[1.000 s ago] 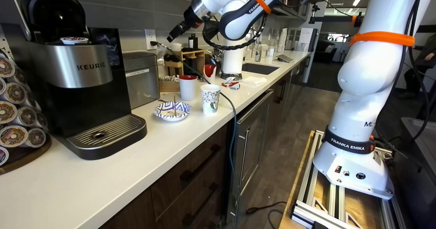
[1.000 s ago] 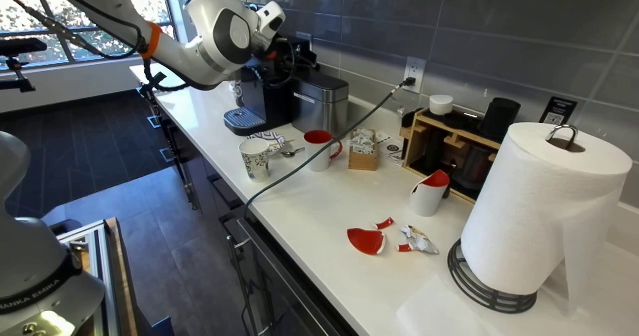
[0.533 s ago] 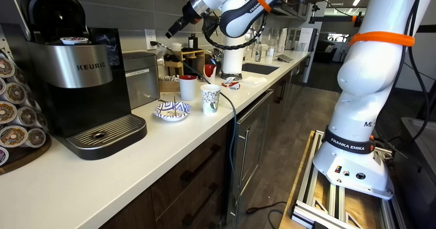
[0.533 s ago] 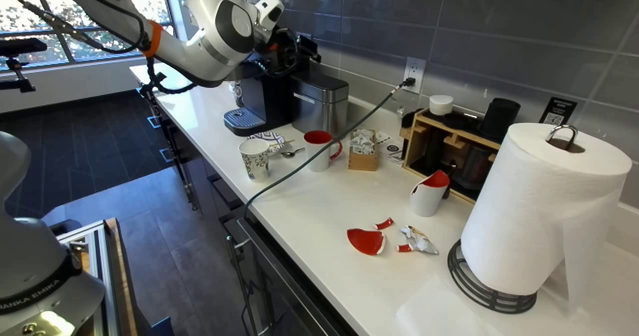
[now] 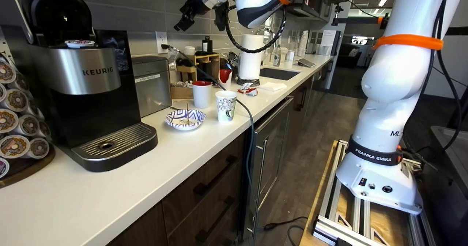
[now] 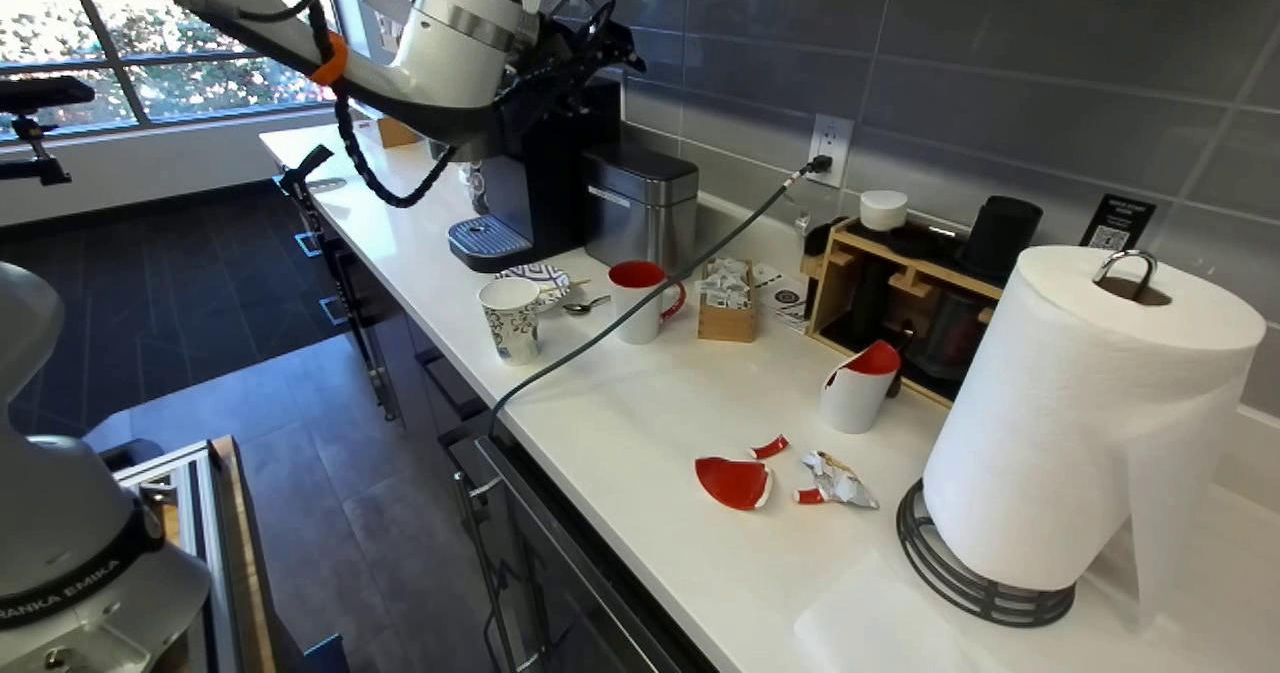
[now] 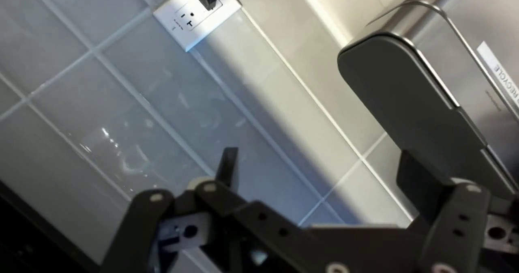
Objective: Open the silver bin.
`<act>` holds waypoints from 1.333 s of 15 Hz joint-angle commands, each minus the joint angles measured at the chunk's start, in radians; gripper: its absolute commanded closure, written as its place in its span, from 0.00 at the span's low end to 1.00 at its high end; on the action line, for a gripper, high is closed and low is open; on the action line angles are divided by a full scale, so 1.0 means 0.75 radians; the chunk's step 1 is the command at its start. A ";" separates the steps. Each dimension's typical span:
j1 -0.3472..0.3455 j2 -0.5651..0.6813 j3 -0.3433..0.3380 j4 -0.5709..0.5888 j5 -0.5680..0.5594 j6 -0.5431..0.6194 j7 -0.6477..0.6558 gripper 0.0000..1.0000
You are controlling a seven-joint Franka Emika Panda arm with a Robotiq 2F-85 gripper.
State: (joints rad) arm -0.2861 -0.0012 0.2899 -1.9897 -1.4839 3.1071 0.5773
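The silver bin [image 5: 153,92] is a boxy metal container on the counter beside the coffee maker. It also shows in an exterior view [image 6: 660,215], its dark lid lying flat and shut on top. In the wrist view the bin [image 7: 454,41] is at the right, with its dark grey lid and a white label reading RECYCLE. My gripper [image 7: 318,163] is open with nothing between its fingers. In both exterior views the gripper [image 5: 181,26] [image 6: 632,61] is in the air, higher than the bin and apart from it. In the wrist view the right finger overlaps the lid's edge.
The black-and-silver coffee maker [image 5: 76,78] stands right beside the bin. A patterned bowl [image 5: 185,119], a paper cup [image 5: 226,106] and a red-lined mug [image 6: 638,303] stand in front. A cable [image 6: 600,338] runs from the wall outlet [image 6: 830,145] across the counter. The tiled wall is behind.
My gripper has risen a little and the wrist has turned, so both fingers now show apart in an exterior view. The bin and the counter items have not moved.
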 commanded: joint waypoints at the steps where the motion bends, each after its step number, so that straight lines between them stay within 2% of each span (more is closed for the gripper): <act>1: 0.056 0.109 0.056 0.076 -0.364 -0.139 0.252 0.00; 4: 0.094 0.174 0.095 0.066 -0.651 -0.308 0.489 0.00; 6: 0.111 0.219 0.110 0.046 -0.781 -0.429 0.610 0.00; 7: 0.116 0.231 0.114 0.033 -0.800 -0.480 0.650 0.00; 8: 0.117 0.243 0.112 0.022 -0.765 -0.512 0.662 0.00; 9: 0.111 0.219 0.107 0.031 -0.727 -0.455 0.591 0.00; 20: 0.117 0.255 0.108 0.037 -0.736 -0.488 0.616 0.00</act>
State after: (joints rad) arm -0.2000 0.1864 0.3699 -1.9643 -2.0293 2.7417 1.0397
